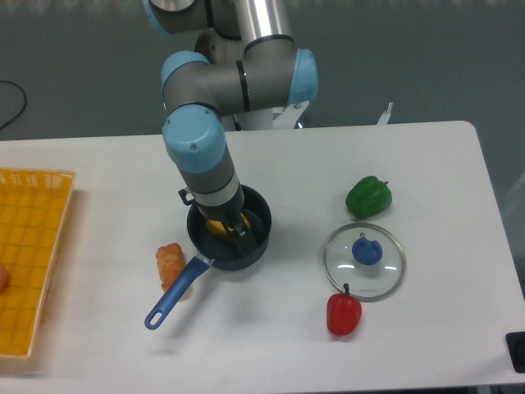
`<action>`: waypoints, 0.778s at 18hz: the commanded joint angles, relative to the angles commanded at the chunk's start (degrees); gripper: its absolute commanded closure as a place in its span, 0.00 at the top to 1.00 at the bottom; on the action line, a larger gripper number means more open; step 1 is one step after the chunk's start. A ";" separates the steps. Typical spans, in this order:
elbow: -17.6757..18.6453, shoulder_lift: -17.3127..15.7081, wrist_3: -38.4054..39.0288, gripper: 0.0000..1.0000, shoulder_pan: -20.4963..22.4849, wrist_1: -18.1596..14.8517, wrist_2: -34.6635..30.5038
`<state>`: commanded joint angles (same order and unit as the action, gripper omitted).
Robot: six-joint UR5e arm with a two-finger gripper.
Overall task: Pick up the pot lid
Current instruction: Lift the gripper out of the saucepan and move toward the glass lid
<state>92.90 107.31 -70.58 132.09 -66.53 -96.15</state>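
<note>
The gripper (235, 230) hangs over the black pan, left of the lid and well apart from it. Its dark fingers blend into the pan's dark inside, so their spacing is unclear. A clear glass pot lid (371, 282) with a metal rim lies flat on the table at the right, its round blue knob (367, 250) facing up. Nothing covers the lid.
Around the gripper's lower end is the black pan (260, 219), holding something yellow (215, 227); its blue handle (177, 293) points front-left. A brown item (171, 264), green pepper (368, 197), red pepper (344, 314) and orange basket (33, 246) stand around.
</note>
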 joint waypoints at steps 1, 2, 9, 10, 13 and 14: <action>-0.35 0.26 0.09 1.00 0.97 0.09 -0.17; -0.62 0.53 0.00 1.00 2.28 0.00 -0.18; -0.71 3.07 -0.88 1.00 11.16 3.77 1.40; -0.71 3.34 0.08 1.00 12.22 3.87 2.54; -0.62 4.57 6.75 1.00 14.33 4.04 4.66; -0.62 5.27 8.07 1.00 14.68 4.13 4.66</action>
<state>92.29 112.58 -62.50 146.77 -62.40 -91.49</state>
